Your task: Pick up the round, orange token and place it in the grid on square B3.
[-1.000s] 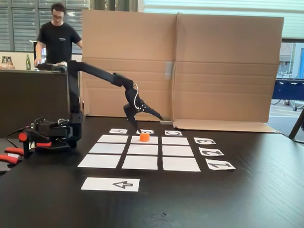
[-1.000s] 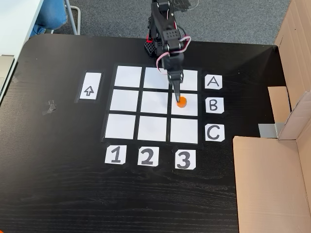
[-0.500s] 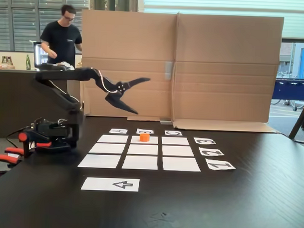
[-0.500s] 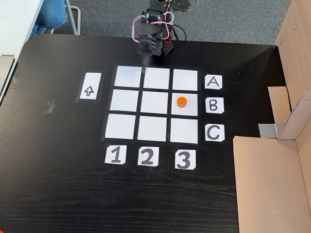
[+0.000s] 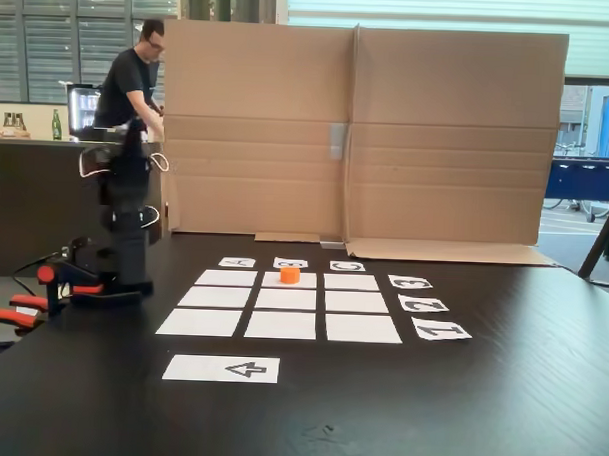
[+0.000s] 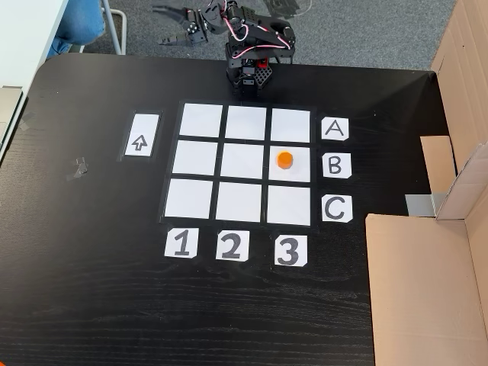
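- Jaws [image 6: 169, 23] of the arm stand spread apart and hold nothing, as seen from above; they hang past the far edge of the bench [image 6: 84, 252], over the grey floor, well apart from the grid.
- From the front, the arm [image 5: 125, 207] is folded upright over its base at the left of the bench, and I cannot tell how the jaws stand there.
- On the grid [image 6: 197, 197] [image 5: 210, 322], the orange token [image 6: 284, 159] [image 5: 290, 275] sits upright on square B3 [image 6: 299, 171], level with the "B" card [image 6: 335, 165] and above the "3" card [image 6: 289, 251] in the view from above. It lies inside the cell's edges, touching no neighbouring cell.
- Eight other white cells lie bare.
- Left of the grid, seen from above, the arrow strip [image 6: 142, 136] lies just beside it; farther left, the dark benchtop is open out to its rounded corner.
- Right of the letter cards, cardboard panels [image 6: 427, 282] close off that side. From the front, they form a tall wall [image 5: 358, 130] behind the grid.
- Red-handled clamps [image 5: 16, 313] grip the bench's left edge near the arm's base in the front view.
- A person [image 5: 130, 77] stands behind the arm, beyond the bench.
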### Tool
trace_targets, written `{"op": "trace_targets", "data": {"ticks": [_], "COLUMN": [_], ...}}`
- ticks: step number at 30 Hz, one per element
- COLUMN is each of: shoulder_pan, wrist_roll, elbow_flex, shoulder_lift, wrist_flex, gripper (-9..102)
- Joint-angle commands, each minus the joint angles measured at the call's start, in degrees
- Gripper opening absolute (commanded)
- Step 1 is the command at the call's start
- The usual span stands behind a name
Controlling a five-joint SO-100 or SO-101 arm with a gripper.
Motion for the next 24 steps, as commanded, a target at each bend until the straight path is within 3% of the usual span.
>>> {"op": "trace_targets", "data": {"ticks": [1,7,24], "shoulder_pan": [8.9,16.3,16.4], "wrist_roll": [-1.6,-1.8,-1.8], "elbow_flex": [3.3,9.0,11.2], "shoulder_lift": [0.4,0.4,0.3], "wrist_flex": [0.4,-0.6,-1.2], "gripper": [0,-1,-1]}}
